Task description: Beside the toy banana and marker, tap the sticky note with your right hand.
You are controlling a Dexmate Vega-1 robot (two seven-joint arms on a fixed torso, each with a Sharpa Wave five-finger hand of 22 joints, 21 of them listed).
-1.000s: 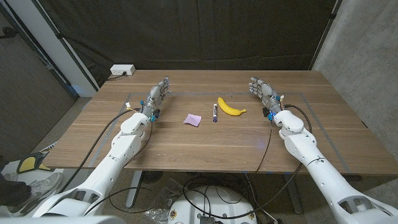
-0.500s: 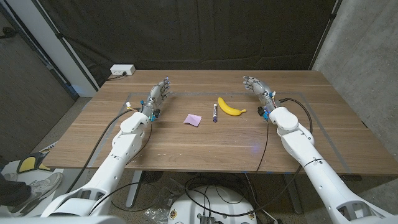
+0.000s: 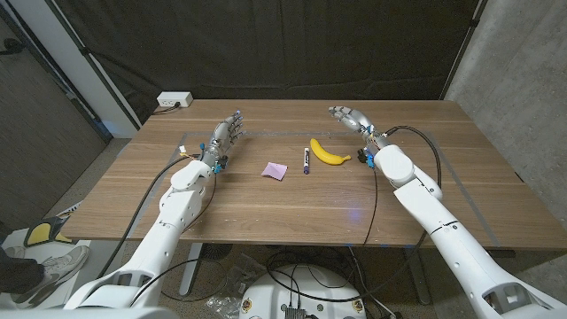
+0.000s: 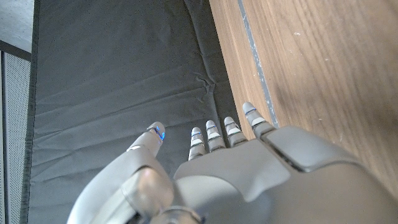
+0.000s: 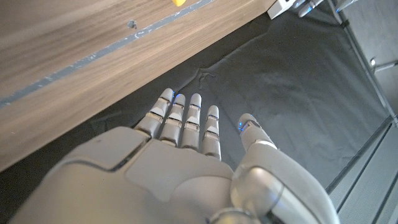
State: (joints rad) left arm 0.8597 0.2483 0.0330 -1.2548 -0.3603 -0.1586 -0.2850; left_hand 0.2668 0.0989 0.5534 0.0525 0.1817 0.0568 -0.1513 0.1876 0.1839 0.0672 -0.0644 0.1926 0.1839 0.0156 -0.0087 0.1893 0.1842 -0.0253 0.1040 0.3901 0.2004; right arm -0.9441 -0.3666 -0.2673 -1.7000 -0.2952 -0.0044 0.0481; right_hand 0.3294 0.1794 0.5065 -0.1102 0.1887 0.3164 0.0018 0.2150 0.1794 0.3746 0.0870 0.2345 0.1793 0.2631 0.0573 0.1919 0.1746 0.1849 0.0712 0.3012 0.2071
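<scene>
The right hand [image 3: 350, 116] is held above the worktop [image 3: 266, 199] behind the toy banana [image 3: 329, 152], fingers extended and empty. The left hand [image 3: 226, 135] is seen open, fingers spread.

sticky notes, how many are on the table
1: a purple sticky note on the wooden table, left of the marker and toy banana. None seems hidden.

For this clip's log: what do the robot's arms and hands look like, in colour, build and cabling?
Both arms have glossy white rounded shells. Each ends in a silver-grey metallic hand, left hand and right hand, with segmented fingers; the wrist views show small blue lights at some fingertips. A black cable runs along the left arm, another loops beside the right forearm. Small blue fittings sit at each wrist.
</scene>
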